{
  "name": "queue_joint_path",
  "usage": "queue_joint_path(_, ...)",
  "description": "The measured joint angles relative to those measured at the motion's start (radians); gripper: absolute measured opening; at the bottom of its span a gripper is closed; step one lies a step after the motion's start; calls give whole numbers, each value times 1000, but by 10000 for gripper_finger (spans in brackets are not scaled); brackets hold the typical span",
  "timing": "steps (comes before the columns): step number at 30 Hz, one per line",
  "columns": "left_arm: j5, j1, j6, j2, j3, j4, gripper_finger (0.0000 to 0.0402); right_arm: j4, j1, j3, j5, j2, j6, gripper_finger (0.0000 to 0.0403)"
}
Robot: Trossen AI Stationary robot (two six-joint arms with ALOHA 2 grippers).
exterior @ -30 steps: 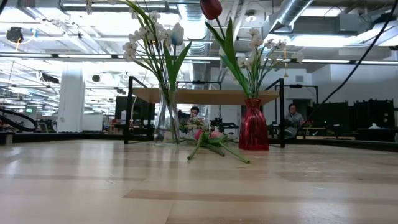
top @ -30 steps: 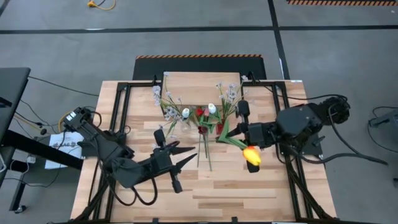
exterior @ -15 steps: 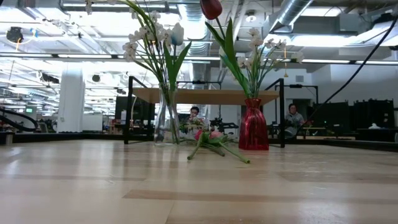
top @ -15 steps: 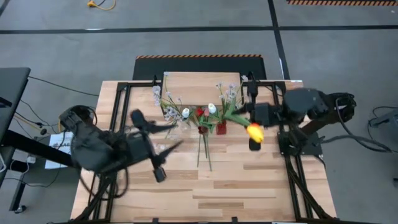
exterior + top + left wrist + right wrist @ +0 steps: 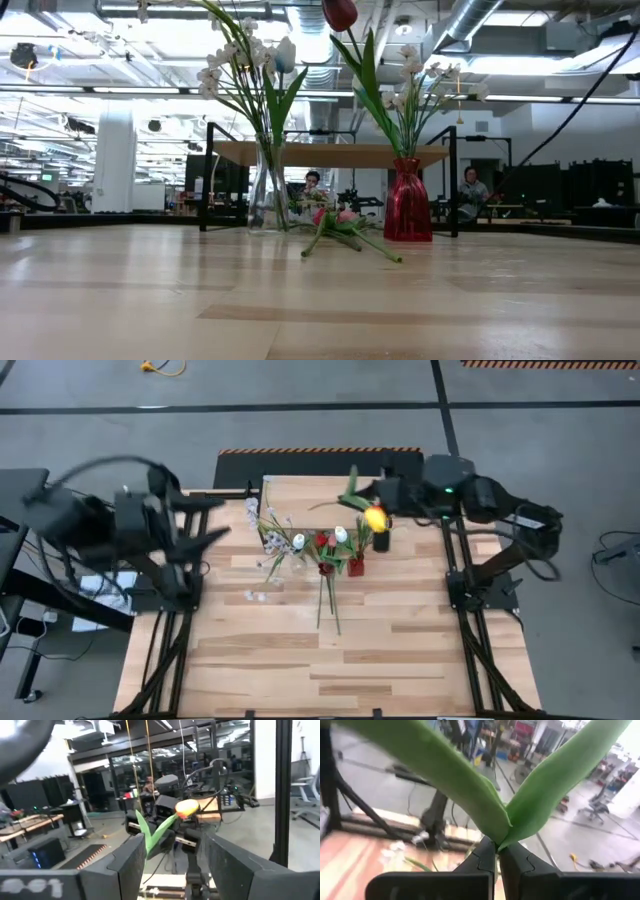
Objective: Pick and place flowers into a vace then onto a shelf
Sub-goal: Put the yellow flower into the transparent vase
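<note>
**Orange-Yellow Tulip Carried to the Red Vase**

The right gripper is positioned at about 1 o'clock on the worktop, beside the red vase. Its jaws are closed on the stem of the orange-yellow tulip; in the right wrist view the stem and two leaves are seen pinched between the fingers. One second earlier the same flower was held near 3 o'clock; it has since been carried toward the far edge. The transport phase is judged nearly complete, and lowering the stem into a vase is expected to follow.

The left gripper has been withdrawn from the 7 o'clock area to the 10 o'clock edge, with jaws spread and nothing held.

The clear vase and the red vase already hold flowers in front of the shelf. Loose tulips remain lying at the centre of the worktop, so further picks are required.
</note>
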Motion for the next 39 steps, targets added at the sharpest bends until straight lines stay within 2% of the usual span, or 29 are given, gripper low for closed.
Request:
queue_joint_path(6,138,95,-64,-101,-1,-177,193,-48,-54,236,-8,199,-4,0)
queue_joint_path(10,162,130,-96,-144,-1,-281,193,-175,-86,450,-36,359,16,0)
queue_joint_path(15,164,154,-128,-212,-60,-334,193,-150,-130,414,-102,381,94,0)
queue_joint_path(17,165,162,-137,-252,-110,-312,193,-226,-147,419,-103,383,121,0)
queue_joint_path(29,184,172,-138,-518,-502,-52,193,-226,-134,429,-156,405,163,0)
queue_joint_path(39,185,172,-144,-635,-735,125,193,-269,-127,425,-158,421,212,0)
